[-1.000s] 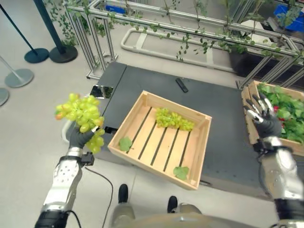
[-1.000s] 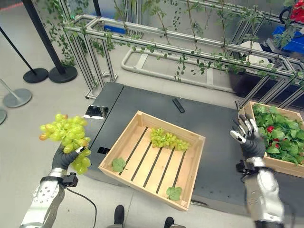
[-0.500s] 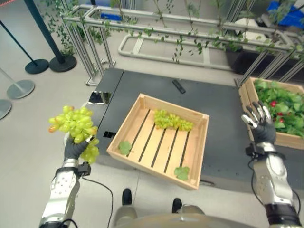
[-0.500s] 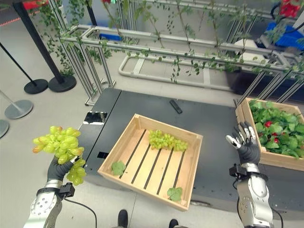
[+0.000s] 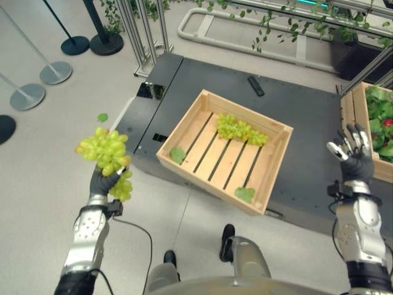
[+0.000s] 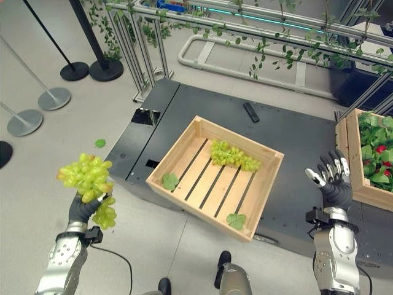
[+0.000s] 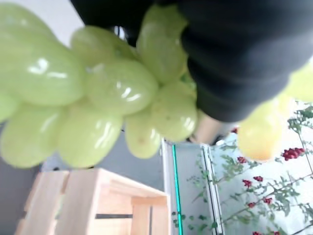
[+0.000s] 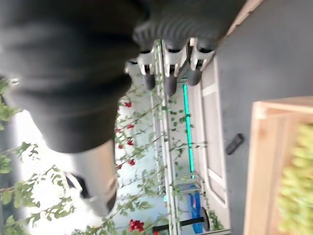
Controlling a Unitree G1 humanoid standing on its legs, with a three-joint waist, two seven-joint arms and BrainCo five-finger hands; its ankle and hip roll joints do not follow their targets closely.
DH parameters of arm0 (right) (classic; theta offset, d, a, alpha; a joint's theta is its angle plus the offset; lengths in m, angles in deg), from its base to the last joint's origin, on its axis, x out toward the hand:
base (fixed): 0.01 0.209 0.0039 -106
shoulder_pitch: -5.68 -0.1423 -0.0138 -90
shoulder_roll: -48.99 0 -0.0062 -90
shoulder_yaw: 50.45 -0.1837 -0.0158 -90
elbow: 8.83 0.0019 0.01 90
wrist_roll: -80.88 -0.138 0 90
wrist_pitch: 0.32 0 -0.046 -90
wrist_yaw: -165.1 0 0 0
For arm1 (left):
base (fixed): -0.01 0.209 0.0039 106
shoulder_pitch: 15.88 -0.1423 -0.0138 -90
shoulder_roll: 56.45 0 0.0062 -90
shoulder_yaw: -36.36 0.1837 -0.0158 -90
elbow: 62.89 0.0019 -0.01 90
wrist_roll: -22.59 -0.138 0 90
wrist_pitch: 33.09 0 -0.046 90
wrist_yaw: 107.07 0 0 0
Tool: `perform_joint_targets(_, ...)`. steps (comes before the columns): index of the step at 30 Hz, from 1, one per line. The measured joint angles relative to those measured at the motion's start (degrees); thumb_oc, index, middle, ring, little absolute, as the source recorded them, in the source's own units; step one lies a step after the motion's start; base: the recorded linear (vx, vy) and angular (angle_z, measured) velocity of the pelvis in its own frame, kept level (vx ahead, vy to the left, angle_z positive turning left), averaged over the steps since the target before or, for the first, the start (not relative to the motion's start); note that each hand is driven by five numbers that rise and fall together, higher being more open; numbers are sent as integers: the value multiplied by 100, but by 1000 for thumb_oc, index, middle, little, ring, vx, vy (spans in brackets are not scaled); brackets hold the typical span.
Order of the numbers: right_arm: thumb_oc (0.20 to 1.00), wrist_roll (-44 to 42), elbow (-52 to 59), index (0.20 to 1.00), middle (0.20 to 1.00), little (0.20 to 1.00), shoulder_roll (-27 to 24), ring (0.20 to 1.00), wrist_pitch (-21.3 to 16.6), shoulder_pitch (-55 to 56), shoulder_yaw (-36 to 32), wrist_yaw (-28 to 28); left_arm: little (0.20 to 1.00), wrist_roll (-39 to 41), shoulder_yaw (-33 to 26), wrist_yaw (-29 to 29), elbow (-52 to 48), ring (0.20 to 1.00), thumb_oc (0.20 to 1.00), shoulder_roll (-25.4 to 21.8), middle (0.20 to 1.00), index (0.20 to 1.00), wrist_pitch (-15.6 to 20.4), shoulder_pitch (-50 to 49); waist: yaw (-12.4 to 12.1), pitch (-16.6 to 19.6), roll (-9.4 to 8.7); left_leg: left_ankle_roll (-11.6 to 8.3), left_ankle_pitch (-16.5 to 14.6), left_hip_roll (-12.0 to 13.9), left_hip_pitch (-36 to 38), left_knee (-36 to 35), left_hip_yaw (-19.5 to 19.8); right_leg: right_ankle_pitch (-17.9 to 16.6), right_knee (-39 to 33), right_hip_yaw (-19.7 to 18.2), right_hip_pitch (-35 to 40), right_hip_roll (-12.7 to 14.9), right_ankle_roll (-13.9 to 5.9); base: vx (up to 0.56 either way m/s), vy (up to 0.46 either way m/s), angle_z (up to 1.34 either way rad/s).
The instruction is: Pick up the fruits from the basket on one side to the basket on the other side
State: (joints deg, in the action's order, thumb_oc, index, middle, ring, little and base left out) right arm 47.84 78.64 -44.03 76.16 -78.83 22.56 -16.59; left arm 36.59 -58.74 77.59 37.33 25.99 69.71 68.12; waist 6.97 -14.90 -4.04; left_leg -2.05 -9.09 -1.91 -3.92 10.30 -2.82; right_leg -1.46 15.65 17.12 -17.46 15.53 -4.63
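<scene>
Left hand (image 5: 103, 182) clenched around green grape bunch (image 5: 104, 150), raised over floor, well left of wooden crate (image 5: 226, 149) holding second bunch (image 5: 241, 130); right hand (image 5: 355, 161) spread, empty.

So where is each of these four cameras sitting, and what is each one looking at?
Left eye view: on the head, looking down at the crate on the dark platform; both arms show, left hand holding grapes.
Right eye view: beside it, same scene; right hand raised with straight fingers.
Left wrist view: on the left wrist, looking past the held grapes at a crate corner.
Right wrist view: on the right wrist, looking along the fingers at the platform.
Shared: both eye views show the second bunch in the crate.
</scene>
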Motion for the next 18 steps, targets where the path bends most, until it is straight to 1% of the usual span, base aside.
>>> perform_joint_targets(1, 1000, 54, -40, 1000, 1000, 1000, 27, 1000, 21, -1, 7, 0, 200, -49, -4, -6, 1, 200, 200, -22, 200, 200, 1, -83, -6, -6, 0, 90, -21, -53, -86, 130, -130, -317, -308, -24, 31, 15, -9, -464, 337, -69)
perform_joint_targets(2, 1000, 96, -38, 1000, 1000, 1000, 30, 1000, 28, 44, 54, -4, 200, -156, -43, -13, 18, 200, 200, -44, 200, 200, -2, -169, -28, -56, -27, 237, -46, -131, -128, 265, -215, -668, -751, -139, 184, 106, -140, -342, 237, -47)
perform_joint_targets(3, 1000, 115, -46, 1000, 1000, 1000, 32, 1000, 28, 115, 55, 0, 200, -176, -40, -16, 23, 200, 200, -56, 200, 200, -2, -171, 17, -64, -34, 328, -91, -218, -211, 427, -203, -883, -920, -290, 249, 83, -175, -397, 224, -43)
perform_joint_targets(4, 1000, 169, -132, 1000, 1000, 1000, 36, 1000, 44, 123, 87, -14, 200, -199, -52, -20, 58, 200, 200, -69, 200, 200, 0, -141, 11, -167, 34, 482, -82, -207, -289, 525, -359, -1351, -1145, -686, 288, 83, -485, -243, 112, -44)
perform_joint_targets(5, 1000, 211, -173, 1000, 1000, 1000, 36, 1000, 97, 164, 177, -6, 200, -198, -84, -16, 95, 200, 200, -55, 200, 200, 1, -140, -49, -206, 121, 554, -35, -114, -308, 487, -537, -1009, -935, -617, 223, 80, -542, -317, 164, -63)
perform_joint_targets(6, 1000, 215, -173, 1000, 1000, 1000, 35, 1000, 135, 167, 216, 12, 200, -203, -114, -11, 91, 200, 200, -49, 200, 200, 2, -176, -67, -202, 146, 599, 47, -35, -347, 449, -717, -831, -635, -532, 210, 82, -509, -268, 142, -61)
perform_joint_targets(7, 1000, 226, -165, 1000, 1000, 1000, 36, 1000, 140, 172, 219, 35, 200, -205, -127, -14, 92, 200, 200, -50, 200, 200, 3, -199, -143, -213, 177, 575, 93, -28, -340, 397, -731, -633, -346, -531, 157, 91, -464, -245, 86, -39)
perform_joint_targets(8, 1000, 236, -153, 1000, 1000, 1000, 30, 1000, 141, 185, 195, 50, 200, -207, -152, -12, 91, 200, 200, -39, 200, 200, -4, -213, -143, -203, 205, 691, 298, 52, -438, 349, -819, -174, 442, -686, 248, 57, -531, -170, 37, -21)
perform_joint_targets(9, 1000, 235, -163, 1000, 1000, 1000, 35, 1000, 147, 188, 199, 52, 200, -207, -188, -12, 87, 200, 200, -2, 200, 200, -7, -215, -176, -191, 216, 662, 396, 97, -417, 221, -820, 91, 988, -904, 255, -21, -539, -114, -34, -28)
perform_joint_targets(10, 1000, 235, -138, 1000, 1000, 1000, 48, 1000, 155, 208, 208, 104, 200, -206, -224, -7, 73, 200, 200, 4, 200, 200, -7, -288, -235, -111, 185, 639, 531, 127, -370, -38, -826, 413, 1068, -1038, 474, -174, -576, -64, -63, -37)
perform_joint_targets(11, 1000, 236, -95, 1000, 1000, 1000, 54, 1000, 153, 208, 207, 127, 200, -207, -240, -8, 65, 200, 200, -34, 200, 200, -7, -333, -323, -75, 162, 596, 573, 108, -384, -114, -796, 503, 838, -1029, 647, -190, -588, -66, -116, -60)
perform_joint_targets(12, 1000, 233, -39, 1000, 1000, 1000, 85, 1000, 152, 168, 207, 157, 200, -209, -329, -2, 65, 200, 200, -65, 200, 200, -30, -413, -437, -16, 82, 491, 706, 86, -377, -206, -762, 665, 282, -1087, 1070, -243, -608, -76, -157, -50)
perform_joint_targets(13, 1000, 232, -30, 1000, 1000, 1000, 112, 1000, 152, 180, 207, 158, 200, -209, -364, 0, 64, 200, 200, -64, 200, 200, -36, -456, -491, 70, 20, 441, 760, 43, -377, -279, -701, 691, -133, -1117, 1280, -256, -602, -95, -168, -50)
perform_joint_targets(14, 1000, 229, -22, 1000, 1000, 1000, 190, 1000, 157, 180, 218, 174, 200, -210, -411, 18, 61, 200, 200, -116, 200, 200, -35, -562, -510, 258, -94, 388, 858, -52, -466, -300, -566, 743, -747, -1137, 1602, -274, -540, -107, -194, -26)
perform_joint_targets(15, 1000, 225, -58, 1000, 1000, 1000, 199, 1000, 164, 200, 224, 186, 200, -211, -419, 41, 87, 200, 200, -70, 200, 200, -54, -578, -471, 320, -36, 318, 901, -1, -496, -304, -478, 758, -1029, -1105, 1672, -352, -472, -66, -174, -26)
perform_joint_targets(16, 1000, 211, -51, 1000, 1000, 1000, 194, 1000, 167, 189, 244, 206, 200, -212, -416, 45, 82, 200, 200, -18, 200, 200, -53, -653, -477, 418, 31, 227, 959, 76, -493, -482, -424, 643, -1072, -1120, 1598, -449, -369, -26, -196, -12)
perform_joint_targets(17, 1000, 207, -51, 1000, 1000, 1000, 192, 1000, 167, 238, 243, 212, 200, -211, -415, 52, 103, 200, 200, 41, 200, 200, -55, -682, -469, 474, 68, 167, 1003, 119, -479, -559, -426, 622, -1108, -1145, 1608, -523, -323, -18, -202, -11)
perform_joint_targets(18, 1000, 202, -56, 1000, 1000, 1000, 193, 1000, 170, 312, 242, 205, 200, -211, -404, 53, 108, 200, 200, 100, 200, 200, -56, -726, -465, 574, 114, 144, 1018, 175, -480, -649, -438, 582, -1163, -1148, 1604, -587, -258, -41, -221, -2)
